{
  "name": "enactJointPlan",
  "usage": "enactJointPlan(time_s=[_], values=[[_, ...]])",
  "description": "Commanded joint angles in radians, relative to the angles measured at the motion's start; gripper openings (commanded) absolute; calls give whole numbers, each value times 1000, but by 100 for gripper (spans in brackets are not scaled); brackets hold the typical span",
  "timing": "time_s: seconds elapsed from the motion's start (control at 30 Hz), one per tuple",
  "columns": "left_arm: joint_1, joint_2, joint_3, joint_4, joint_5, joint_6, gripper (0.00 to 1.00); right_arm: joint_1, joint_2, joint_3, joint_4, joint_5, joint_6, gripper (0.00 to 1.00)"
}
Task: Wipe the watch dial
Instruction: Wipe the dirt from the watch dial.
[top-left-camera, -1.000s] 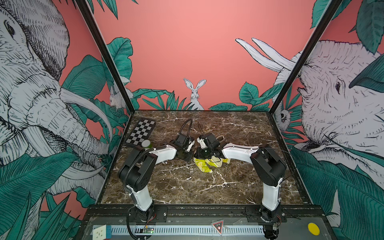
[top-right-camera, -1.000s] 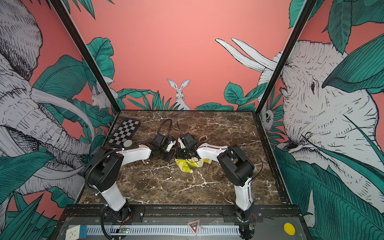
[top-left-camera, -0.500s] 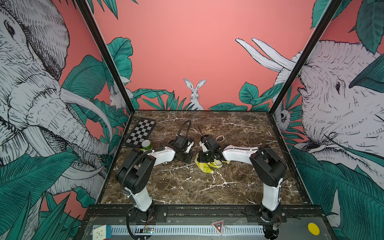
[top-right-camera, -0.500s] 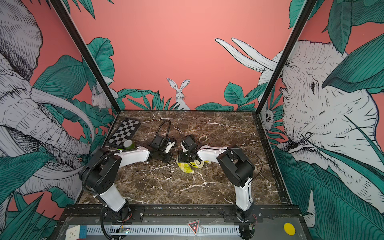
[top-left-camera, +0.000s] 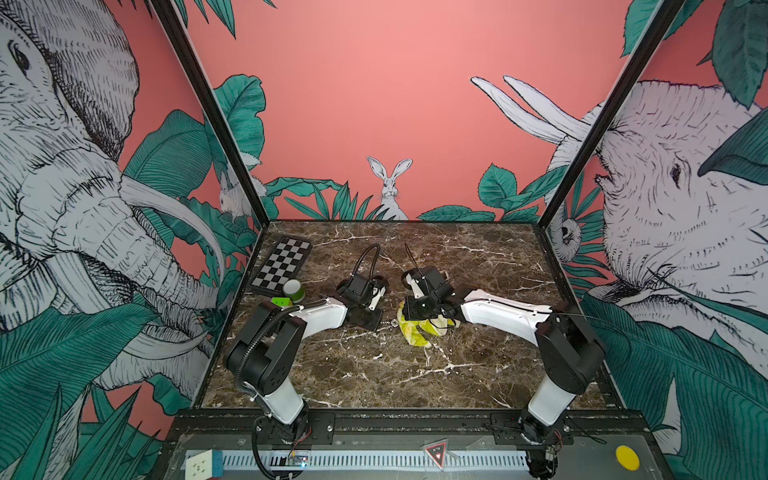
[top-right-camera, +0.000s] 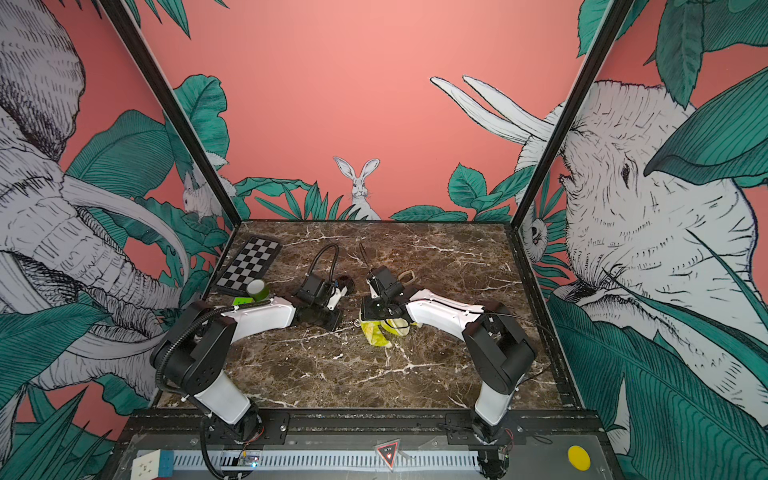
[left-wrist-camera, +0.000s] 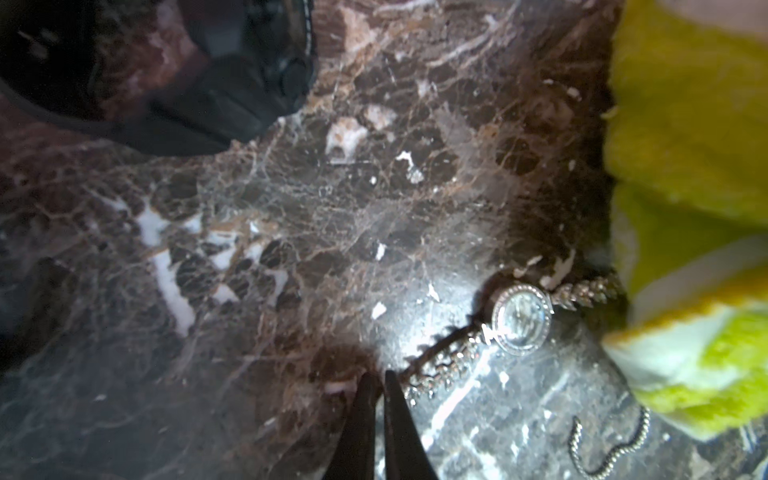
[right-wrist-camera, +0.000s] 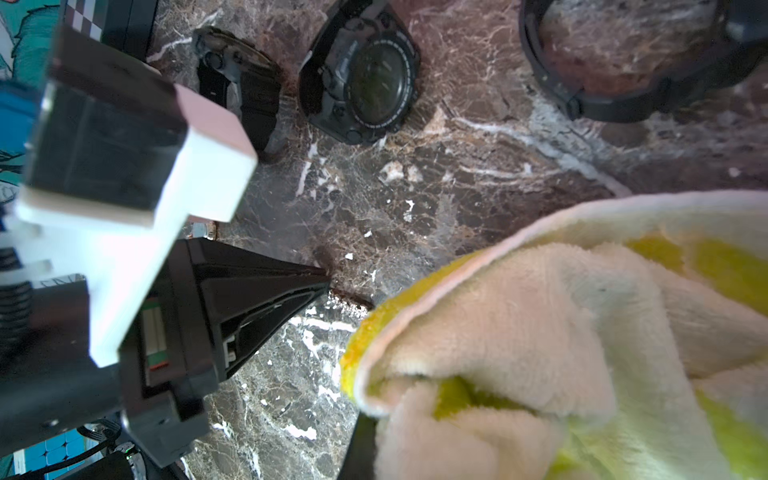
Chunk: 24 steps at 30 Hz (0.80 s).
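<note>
Small silver watch dial (left-wrist-camera: 521, 320) is seen face-up on marble table (left-wrist-camera: 291, 228), near left claw (left-wrist-camera: 376, 384), between it and yellow cloth (left-wrist-camera: 685, 124). Left claw is pressed together, bracelet (left-wrist-camera: 449, 361) just beside its tips. Yellow cloth is pinched by right claw (top-left-camera: 415, 316). A black watch (right-wrist-camera: 361, 83) is laid farther off.

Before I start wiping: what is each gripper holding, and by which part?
Right gripper shut on the yellow cloth, by a bunched fold. Left gripper shut beside the bracelet of the silver watch; whether it pinches the links cannot be told.
</note>
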Motion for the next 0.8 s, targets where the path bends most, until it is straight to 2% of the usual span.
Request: enactJointPlan(time_s=[0.0, 0.37, 0.77], values=[[-15, -61, -5, -38, -8, -6, 11, 18, 23, 14, 24, -18, 1, 0], [-33, -96, -24, -20, -11, -20, 12, 41, 137, 8, 197, -121, 57, 0], [-70, -40, -5, 11, -16, -30, 14, 41, 188, -18, 154, -59, 77, 0]])
